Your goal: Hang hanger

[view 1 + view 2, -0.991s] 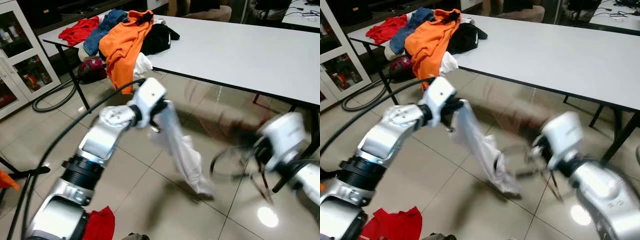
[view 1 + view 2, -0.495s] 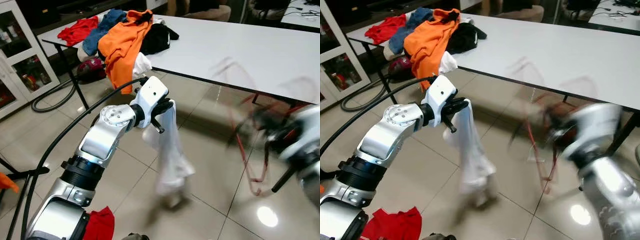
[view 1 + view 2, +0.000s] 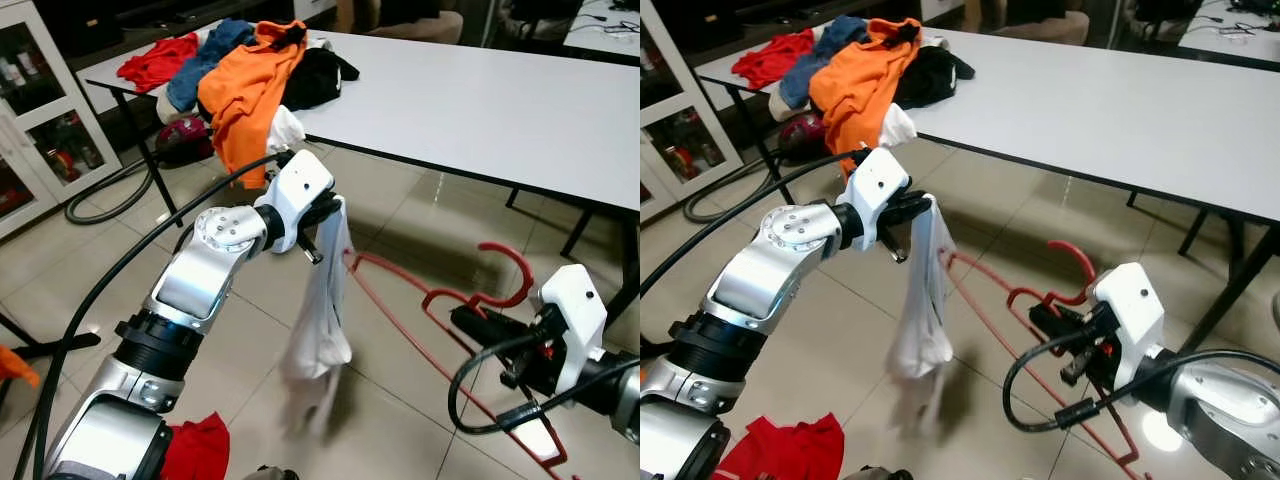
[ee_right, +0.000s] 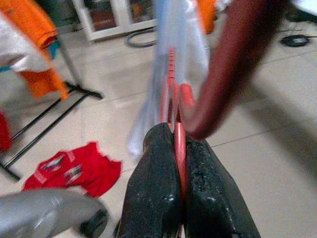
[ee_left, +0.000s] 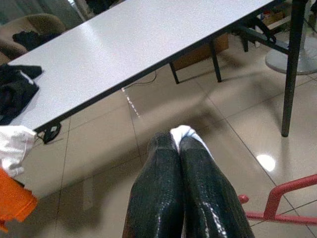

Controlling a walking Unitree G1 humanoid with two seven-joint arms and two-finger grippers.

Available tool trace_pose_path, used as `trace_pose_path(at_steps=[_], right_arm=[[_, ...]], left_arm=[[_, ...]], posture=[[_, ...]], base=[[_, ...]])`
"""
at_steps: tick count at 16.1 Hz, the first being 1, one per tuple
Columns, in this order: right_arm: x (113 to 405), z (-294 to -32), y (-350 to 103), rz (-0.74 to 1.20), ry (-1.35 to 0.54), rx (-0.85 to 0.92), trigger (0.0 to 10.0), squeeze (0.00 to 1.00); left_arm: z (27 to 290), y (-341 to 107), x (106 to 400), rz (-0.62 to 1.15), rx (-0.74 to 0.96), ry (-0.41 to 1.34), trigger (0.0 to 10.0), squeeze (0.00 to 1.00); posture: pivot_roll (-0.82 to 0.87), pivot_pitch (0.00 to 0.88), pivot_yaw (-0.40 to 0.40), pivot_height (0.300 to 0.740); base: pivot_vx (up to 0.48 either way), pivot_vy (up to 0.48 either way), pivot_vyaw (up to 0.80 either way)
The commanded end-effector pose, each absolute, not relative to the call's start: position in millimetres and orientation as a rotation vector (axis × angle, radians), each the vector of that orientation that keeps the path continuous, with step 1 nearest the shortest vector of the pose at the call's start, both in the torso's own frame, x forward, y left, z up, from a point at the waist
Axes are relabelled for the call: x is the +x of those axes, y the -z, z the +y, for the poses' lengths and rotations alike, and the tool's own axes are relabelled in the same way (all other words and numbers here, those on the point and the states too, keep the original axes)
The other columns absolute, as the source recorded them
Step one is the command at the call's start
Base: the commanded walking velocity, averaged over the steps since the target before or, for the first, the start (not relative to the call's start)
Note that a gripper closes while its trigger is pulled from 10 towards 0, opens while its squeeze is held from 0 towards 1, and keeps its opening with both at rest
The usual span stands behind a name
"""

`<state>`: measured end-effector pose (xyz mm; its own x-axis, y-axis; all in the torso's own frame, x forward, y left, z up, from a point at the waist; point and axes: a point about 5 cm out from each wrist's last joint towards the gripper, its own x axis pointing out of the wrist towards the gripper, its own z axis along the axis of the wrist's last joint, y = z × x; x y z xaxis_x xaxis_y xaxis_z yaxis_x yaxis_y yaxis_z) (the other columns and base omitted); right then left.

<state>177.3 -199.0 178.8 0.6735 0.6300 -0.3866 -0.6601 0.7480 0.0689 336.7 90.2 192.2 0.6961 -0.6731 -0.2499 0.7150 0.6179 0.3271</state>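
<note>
Now the red hanger (image 3: 1040,300) has swung down from its raised position half a second ago and settled low over the tiled floor (image 3: 90,270), clenched in the right gripper (image 3: 1045,318). The left gripper (image 3: 325,215), pinching a white garment (image 3: 320,320), holds it beside the hanger's shoulder, probably ready for threading.

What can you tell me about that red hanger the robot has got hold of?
The red hanger looks like thin plastic: a curved hook at the top, a short neck, and long slim arms forming a triangle. It hangs in the air above the tiled floor, tilted, its hook pointing up toward the table edge. The right gripper is shut on it just below the hook, the red bar pinched between the black fingers. One long arm reaches toward the white garment that the left gripper holds up; whether they touch cannot be told.
</note>
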Motion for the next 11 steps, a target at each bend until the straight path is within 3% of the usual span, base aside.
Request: trace_pose_path(at_steps=[1, 11], right_arm=[[170.3, -191.4, -178.6, 0.435, -0.802, -0.094, 10.0, 0.0], [176.6, -196.5, -184.9, 0.43, -0.714, -0.131, 10.0, 0.0]], left_arm=[[91.6, -192.5, 335.3, 0.108, 0.447, 0.792, 10.0, 0.0], [93.1, -186.5, 335.4, 0.139, 0.432, 0.748, 10.0, 0.0]], posture=[[-0.24, 0.006, 0.104, 0.74], [-0.25, 0.0, 0.103, 0.74]], base=[[0.0, 0.0, 0.0], [0.0, 0.0, 0.0]])
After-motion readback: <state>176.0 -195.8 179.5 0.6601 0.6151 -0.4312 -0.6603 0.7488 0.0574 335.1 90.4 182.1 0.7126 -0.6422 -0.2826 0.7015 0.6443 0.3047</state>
